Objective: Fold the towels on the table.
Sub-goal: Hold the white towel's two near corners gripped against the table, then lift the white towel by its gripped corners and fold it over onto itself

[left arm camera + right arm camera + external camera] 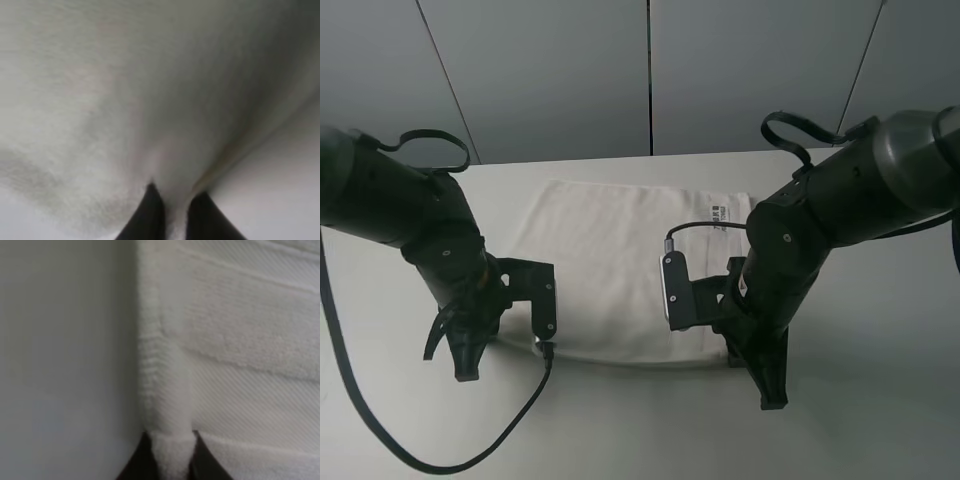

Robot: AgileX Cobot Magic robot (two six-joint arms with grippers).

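A white towel (610, 270) lies spread flat on the white table (890, 340), with its small dark-printed label (723, 212) at the far right corner. My left gripper (468, 370) is down at the towel's near left corner. In the left wrist view its black fingers (150, 217) stand close together with a pinch of the towel (150, 100) between them. My right gripper (772, 395) is at the near right corner. In the right wrist view it (172, 460) is shut on the towel's thick hem (165, 390), beside woven stripes (250, 355).
A black cable (380, 430) from the left arm loops over the table's front left. Grey wall panels (650, 70) rise behind the table's far edge. Bare tabletop surrounds the towel on all sides.
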